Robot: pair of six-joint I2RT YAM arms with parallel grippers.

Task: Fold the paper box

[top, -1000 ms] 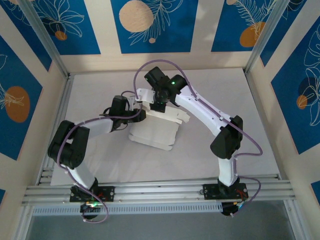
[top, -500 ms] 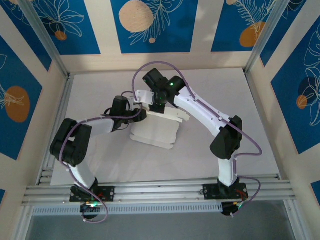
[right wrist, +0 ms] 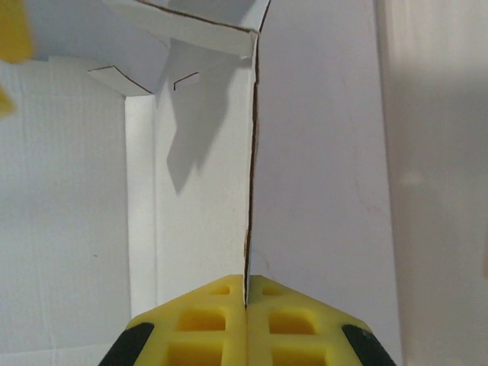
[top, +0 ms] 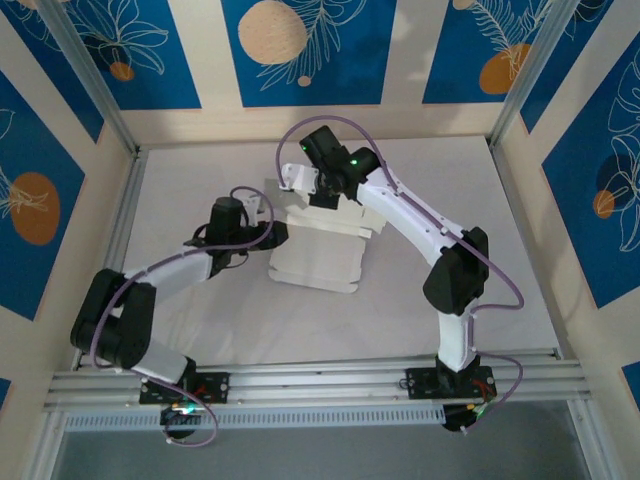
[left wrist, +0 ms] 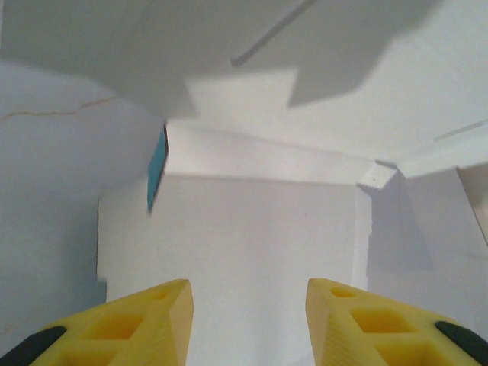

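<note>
At 6 o'clock we see our right gripper (right wrist: 245, 296), its two yellow fingers (right wrist: 206, 324) pressed together on a thin edge of the paper box (right wrist: 76, 198). We view the pinched wall edge-on; it runs straight toward 12 o'clock, where a tilted flap (right wrist: 191, 30) meets it. White card spreads toward 9 o'clock, and the bare table (right wrist: 320, 152) lies toward 3 o'clock. Near 10 o'clock we see a yellow blur (right wrist: 9, 30), too smeared to identify.
</note>
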